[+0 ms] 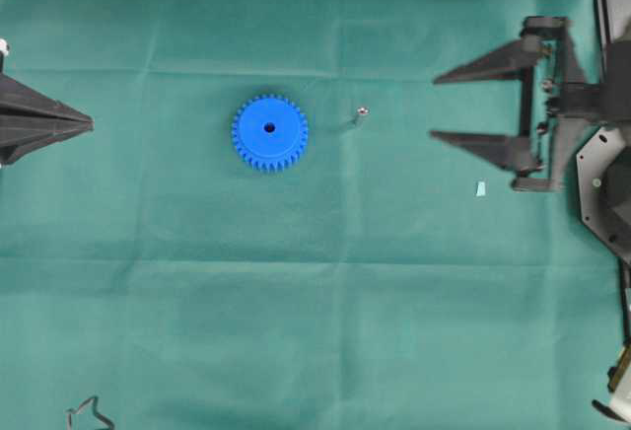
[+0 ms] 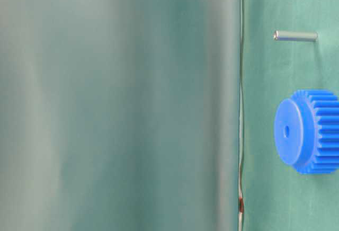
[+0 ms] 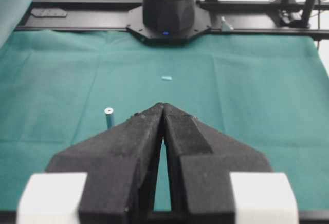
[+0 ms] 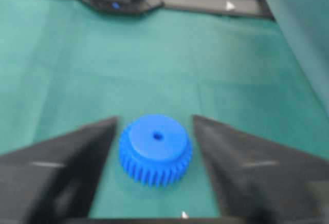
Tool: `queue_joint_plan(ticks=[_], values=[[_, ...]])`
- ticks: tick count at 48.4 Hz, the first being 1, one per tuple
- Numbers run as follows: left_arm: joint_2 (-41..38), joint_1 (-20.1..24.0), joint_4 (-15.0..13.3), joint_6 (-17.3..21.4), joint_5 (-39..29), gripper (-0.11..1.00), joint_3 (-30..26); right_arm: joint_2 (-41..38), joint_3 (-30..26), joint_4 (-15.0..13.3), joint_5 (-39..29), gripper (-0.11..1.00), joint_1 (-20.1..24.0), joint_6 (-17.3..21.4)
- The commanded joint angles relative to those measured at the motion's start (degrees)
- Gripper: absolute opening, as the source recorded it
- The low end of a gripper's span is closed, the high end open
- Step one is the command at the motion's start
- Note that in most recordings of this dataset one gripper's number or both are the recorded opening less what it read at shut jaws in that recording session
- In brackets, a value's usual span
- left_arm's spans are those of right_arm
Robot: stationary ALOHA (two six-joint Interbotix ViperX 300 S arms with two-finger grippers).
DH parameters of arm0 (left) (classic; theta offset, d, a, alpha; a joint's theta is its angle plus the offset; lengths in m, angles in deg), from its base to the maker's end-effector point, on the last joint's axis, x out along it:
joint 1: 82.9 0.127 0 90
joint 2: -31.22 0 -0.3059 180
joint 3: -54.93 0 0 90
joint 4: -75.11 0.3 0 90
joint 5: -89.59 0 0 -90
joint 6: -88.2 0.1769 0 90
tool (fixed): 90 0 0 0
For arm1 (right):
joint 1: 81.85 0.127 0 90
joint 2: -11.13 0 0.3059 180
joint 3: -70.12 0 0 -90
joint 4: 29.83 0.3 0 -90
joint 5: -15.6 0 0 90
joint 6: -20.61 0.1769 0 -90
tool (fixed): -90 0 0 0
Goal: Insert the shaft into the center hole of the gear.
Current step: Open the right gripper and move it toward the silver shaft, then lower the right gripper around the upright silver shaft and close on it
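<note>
- Gear [image 1: 269, 132] lies flat on green cloth [image 1: 296, 312], hole [image 1: 269, 128] up.
- Shaft [image 1: 361, 112] stands upright just beside gear, not touching.
- Right gripper [image 1: 433, 107] wide open, holds nothing.
- Left gripper [image 3: 163, 106] closed tight, empty.

a green cloth [image 1: 315, 331] covers the whole work surface, marked by faint straight fold creases. a black frame rail [image 3: 77, 21] runs along its far edge. a green backdrop sheet [image 2: 116, 114] hangs beside the surface. lighting is even and diffuse.
</note>
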Motion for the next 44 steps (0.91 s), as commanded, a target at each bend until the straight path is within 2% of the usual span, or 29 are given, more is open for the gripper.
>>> queue_joint_plan(ticks=[1,3,8,13,19,33,44], values=[[-0.4,0.0,0.2,0.2,0.3,0.0,-1.4,-4.0,-1.2,0.3,1.4,0.92,-1.0,0.0],[-0.4,0.0,0.2,0.2,0.2,0.0,-1.4,-6.2,-1.3,0.3,2.3,0.92,-1.6,0.1],[-0.4,0.0,0.1,0.1,0.3,0.0,-1.4,-13.1,-1.6,1.3,5.4,0.84,-3.3,0.2],[-0.4,0.0,0.2,0.0,0.1,0.0,-1.4,-19.2,-1.6,2.9,8.8,0.85,-4.8,0.2],[-0.4,0.0,0.2,0.0,-0.2,0.0,-1.4,-25.6,-2.6,3.5,11.7,0.85,-5.4,0.2],[-0.4,0.0,0.1,0.1,-0.5,0.0,-1.4,-34.1,-5.0,4.6,13.6,0.85,-5.4,0.9],[-0.4,0.0,0.1,0.0,-0.6,0.0,-1.4,-38.5,-4.9,6.8,16.4,0.85,-6.2,0.9]])
